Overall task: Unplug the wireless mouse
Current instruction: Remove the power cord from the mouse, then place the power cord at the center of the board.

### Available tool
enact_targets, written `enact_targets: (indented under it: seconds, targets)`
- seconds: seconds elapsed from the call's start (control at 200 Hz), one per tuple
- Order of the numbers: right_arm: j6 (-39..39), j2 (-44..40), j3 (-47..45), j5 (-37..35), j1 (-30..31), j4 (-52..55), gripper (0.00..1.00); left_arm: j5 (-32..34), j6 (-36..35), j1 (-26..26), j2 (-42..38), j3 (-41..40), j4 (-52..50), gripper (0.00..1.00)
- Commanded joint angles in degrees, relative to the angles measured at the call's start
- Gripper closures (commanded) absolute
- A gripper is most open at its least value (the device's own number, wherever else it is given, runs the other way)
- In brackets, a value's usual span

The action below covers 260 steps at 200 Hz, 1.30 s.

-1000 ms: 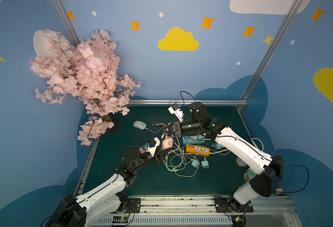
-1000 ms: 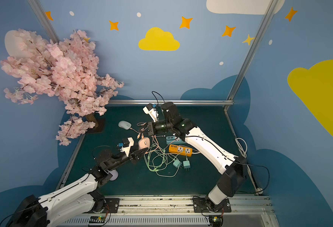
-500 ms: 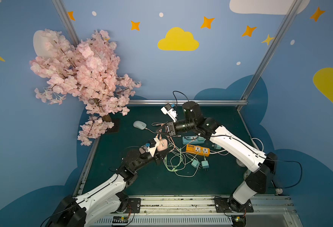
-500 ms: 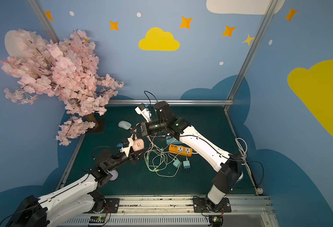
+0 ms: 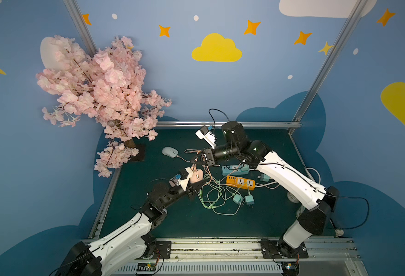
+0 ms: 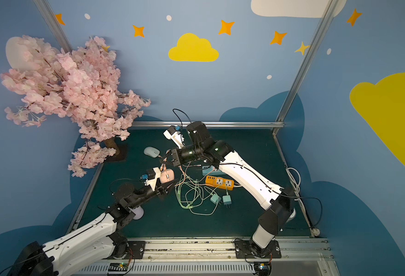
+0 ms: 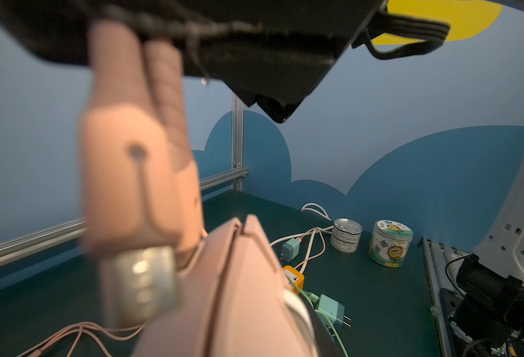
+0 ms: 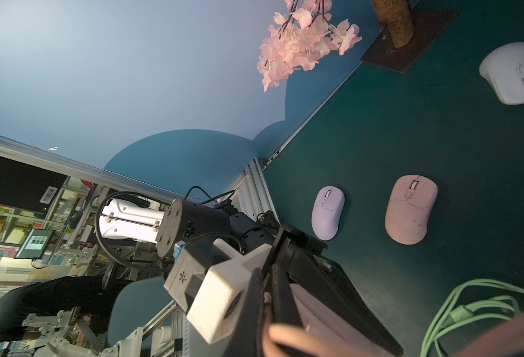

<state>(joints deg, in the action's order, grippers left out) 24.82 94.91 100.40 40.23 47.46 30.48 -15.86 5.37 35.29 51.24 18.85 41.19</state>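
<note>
My left gripper [image 5: 200, 181] is shut on a pink wireless mouse [image 5: 196, 175] and holds it raised over the green mat; the same mouse [image 7: 233, 293] fills the left wrist view. Just above it, my right gripper [image 5: 193, 162] is shut on the pink cable [image 8: 288, 338]. A pink plug [image 7: 131, 173] with a bare metal end hangs from those jaws at the mouse's nose. A second pink strand runs down behind it to the mouse's front. I cannot tell whether that strand sits in the port.
A grey-blue mouse [image 5: 169, 151] with a cable lies at the back left. On the mat lie another pink mouse [image 8: 410, 213], a purple mouse [image 8: 328, 211], an orange power strip [image 5: 241, 182], tangled green cables [image 5: 214, 197] and teal chargers [image 5: 249, 199]. Two cans [image 7: 390, 242] stand right.
The left gripper has closed on the pink mouse. The right arm has moved left with the pink cable and now hangs right above the mouse.
</note>
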Motion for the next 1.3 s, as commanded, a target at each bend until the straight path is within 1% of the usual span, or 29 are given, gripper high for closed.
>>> enact_targets:
  seconds: [0.0,0.14,0.21,0.225,0.325,0.4,0.441,0.486,0.571,0.686,0.761,0.816,0.881,0.981,1.031,1.066,1.161,1.217,1.297]
  targets:
    - [-4.6,-2.5,3.8,-5.8,-3.1,0.3,1.0,1.3,-0.6,0.0,-1.2,-0.6,-2.5,0.71]
    - [-7.6,-2.9,4.4,-11.4,-5.2,5.7,1.0,2.1,-1.1,-0.1,-3.5,-1.1,-4.4,0.73]
    - [-8.2,-3.2,4.3,-14.3,-5.3,6.4,1.0,2.1,-1.4,0.0,-3.5,-0.9,-5.3,0.77]
    - [-8.2,-3.2,4.3,-14.4,-5.1,6.2,1.0,3.7,-1.4,0.0,-3.3,-0.8,-5.4,0.78]
    - [-8.2,-1.4,5.8,-12.9,-0.5,4.6,1.0,4.0,-1.7,0.0,-1.8,0.2,-6.8,0.8]
    - [-8.0,1.9,8.9,-9.5,3.9,4.6,1.0,3.8,-1.7,0.0,-0.6,0.8,-6.9,0.8]
    - [-8.1,3.4,10.4,-7.9,5.4,4.5,1.0,3.6,-1.7,0.0,-0.1,1.0,-6.8,0.8]
    - [-8.2,3.8,10.7,-7.6,6.3,3.8,1.0,3.5,-1.7,0.1,0.0,1.1,-6.8,0.8]
    - [-9.4,2.6,9.7,-10.3,5.2,3.5,1.0,3.4,-1.8,0.0,-0.4,1.0,-7.3,0.8]
    - [-10.3,0.5,9.2,-14.0,-0.1,6.8,1.0,3.8,-2.0,0.2,-1.8,0.7,-8.2,0.8]
    - [-10.3,-0.7,8.7,-16.4,-1.9,7.8,1.0,4.0,-2.0,0.1,-2.0,0.4,-8.0,0.8]
    - [-10.0,-0.9,8.6,-16.0,-1.5,7.3,1.0,4.0,-2.0,0.1,-1.8,0.4,-7.7,0.8]
    - [-9.5,-0.4,8.8,-14.5,0.4,6.2,1.0,4.0,-1.9,0.1,-1.4,0.5,-7.4,0.8]
    - [-10.7,1.9,11.3,-13.5,2.7,7.5,1.0,4.5,-1.8,0.1,-1.0,0.6,-7.3,0.8]
    - [-11.4,2.9,11.7,-13.7,2.3,7.7,1.0,6.6,-0.3,0.1,-1.2,0.7,-7.8,0.79]
    - [-11.7,3.5,11.6,-13.7,1.7,7.3,1.0,10.0,1.4,0.1,-1.7,1.2,-9.2,0.79]
    - [-9.5,6.3,10.6,-10.4,-1.3,3.7,1.0,18.6,4.4,0.1,-5.0,4.0,-18.6,0.79]
    - [-7.1,8.7,10.1,-7.5,-2.6,0.9,1.0,23.6,5.5,0.1,-9.3,5.3,-24.7,0.79]
    - [-4.5,13.2,10.5,-5.4,-2.9,-2.7,1.0,30.9,8.6,0.1,-17.2,4.7,-29.6,0.79]
